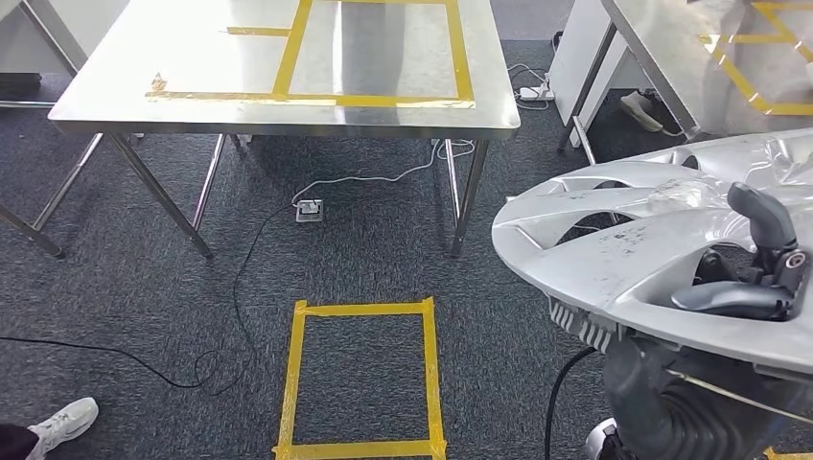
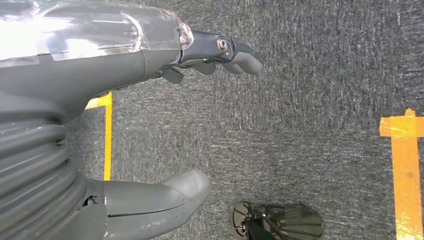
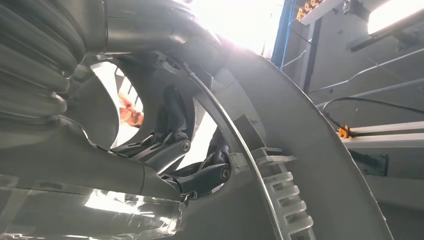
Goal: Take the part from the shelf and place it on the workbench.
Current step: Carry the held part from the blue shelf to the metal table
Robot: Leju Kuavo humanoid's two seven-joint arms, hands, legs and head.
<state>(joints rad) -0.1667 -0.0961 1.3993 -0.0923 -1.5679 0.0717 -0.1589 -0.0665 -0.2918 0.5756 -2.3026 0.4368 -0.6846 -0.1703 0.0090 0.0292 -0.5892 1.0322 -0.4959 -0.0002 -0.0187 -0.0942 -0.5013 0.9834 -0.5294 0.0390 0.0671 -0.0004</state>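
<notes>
On right hand (image 1: 757,268), silver spoked part (image 1: 614,240)

Steel workbench (image 1: 192,57), yellow tape outline (image 1: 374,99)

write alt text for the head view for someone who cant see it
The robot's right hand grips a large silver wheel cover at the right of the picture. Ahead stands a steel workbench marked with yellow tape, and a yellow tape square lies on the dark carpet below.
</notes>
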